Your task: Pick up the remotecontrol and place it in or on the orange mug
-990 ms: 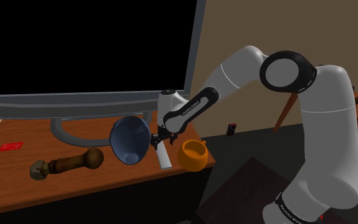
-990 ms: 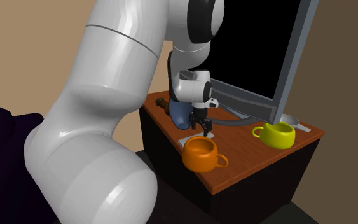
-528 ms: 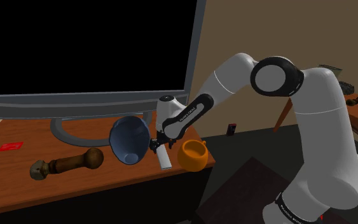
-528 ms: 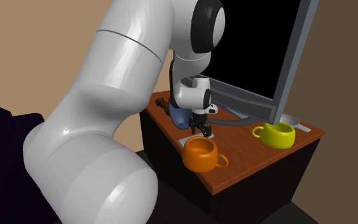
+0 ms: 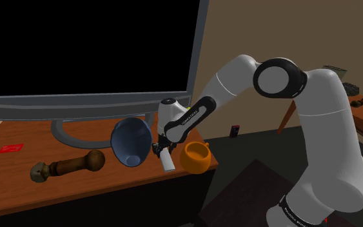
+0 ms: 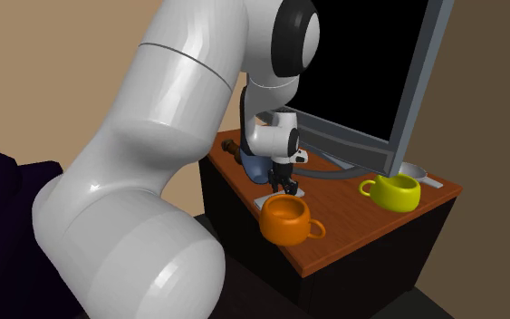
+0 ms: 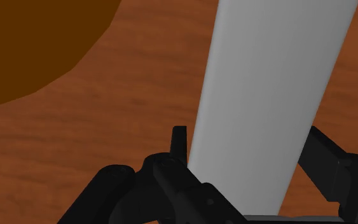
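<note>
wooden desk (image 7: 75, 146): white remote (image 7: 266, 95) likely light, rigid, slick; gripper (image 7: 250, 137) jaws apart astride its narrow sides, unclamped; orange mug (image 5: 195, 157) just right.

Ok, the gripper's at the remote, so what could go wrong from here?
1. The gripper sits near one end of the remote, not its middle, so the remote may tilt or slip when lifted.
2. The mug and the blue vessel lie close on either side, so a swinging remote could knock them.
3. The remote looks longer than the mug is wide, so it may tip out.
</note>
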Robot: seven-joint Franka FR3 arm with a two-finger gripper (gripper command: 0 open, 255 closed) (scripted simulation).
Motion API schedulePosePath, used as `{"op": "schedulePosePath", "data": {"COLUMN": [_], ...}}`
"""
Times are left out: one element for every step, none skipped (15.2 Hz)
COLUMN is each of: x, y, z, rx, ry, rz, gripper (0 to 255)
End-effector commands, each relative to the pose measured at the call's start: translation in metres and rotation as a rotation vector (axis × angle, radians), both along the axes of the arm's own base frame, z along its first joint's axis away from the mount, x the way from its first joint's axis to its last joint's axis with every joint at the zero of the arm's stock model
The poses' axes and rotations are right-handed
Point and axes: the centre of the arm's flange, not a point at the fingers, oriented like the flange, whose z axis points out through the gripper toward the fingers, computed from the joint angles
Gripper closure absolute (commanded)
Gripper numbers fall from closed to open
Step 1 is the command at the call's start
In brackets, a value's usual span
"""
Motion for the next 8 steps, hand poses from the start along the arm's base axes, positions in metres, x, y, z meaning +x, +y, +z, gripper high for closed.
{"op": "schedulePosePath", "data": {"x": [-0.0011,-0.0009,-0.0009,-0.001,-0.001,-0.001,-0.0009,-0.0001], "y": [0.0012,0.0011,0.0012,0.0012,0.0012,0.0011,0.0011,0.0024], "z": [-0.001,-0.001,-0.0011,-0.0011,-0.0011,-0.0011,-0.0012,-0.0006], "rx": [0.001,0.001,0.001,0.001,0.001,0.001,0.001,0.001], "ry": [0.001,0.001,0.001,0.001,0.001,0.001,0.001,0.001], "rz": [0.003,0.003,0.003,0.003,0.003,0.003,0.003,0.003], "gripper": [255,255,255,255,255,255,255,255]}}
